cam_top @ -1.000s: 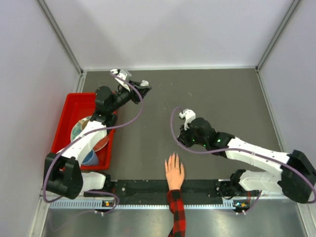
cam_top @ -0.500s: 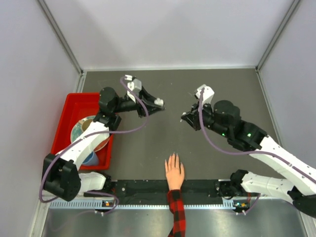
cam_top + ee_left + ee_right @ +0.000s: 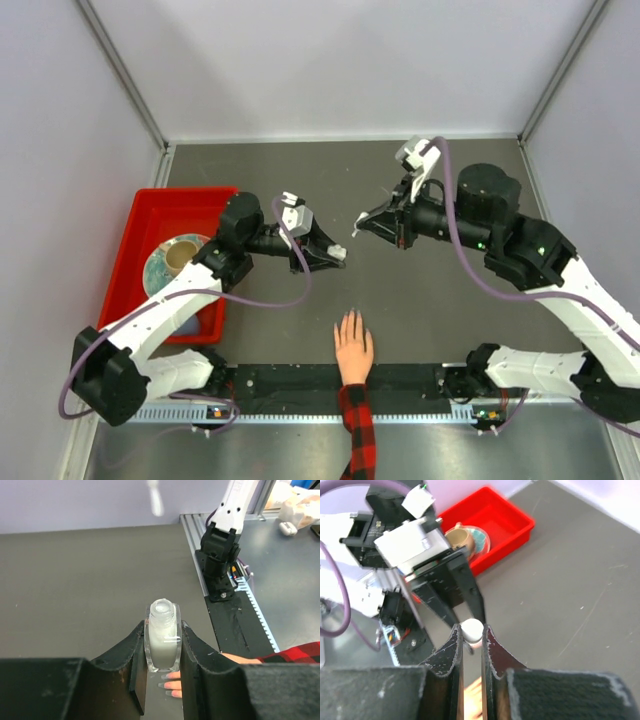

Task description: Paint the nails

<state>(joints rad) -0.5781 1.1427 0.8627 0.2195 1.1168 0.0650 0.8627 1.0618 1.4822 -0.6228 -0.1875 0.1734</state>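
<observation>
A light-skinned hand [image 3: 353,347] with a red-and-black plaid sleeve lies palm down at the table's near edge. Its pale nails [image 3: 349,319] point towards my grippers. My left gripper [image 3: 336,254] is shut on a small clear glass bottle [image 3: 162,642] of whitish polish, upright with an open neck, held above the table just beyond the fingertips. Three nails [image 3: 167,685] show below the bottle in the left wrist view. My right gripper [image 3: 362,225] is shut on a white brush cap [image 3: 471,629], held in the air just right of and beyond the bottle.
A red bin [image 3: 140,225] holding a bowl and cup sits at the left, also in the right wrist view [image 3: 512,522]. A black rail [image 3: 300,378] runs along the near edge. The right arm's base [image 3: 220,555] stands beside the hand.
My left gripper has carried the bottle right and nearer, towards the hand. My right arm has risen, its gripper now facing the bottle. The hand has not moved.
</observation>
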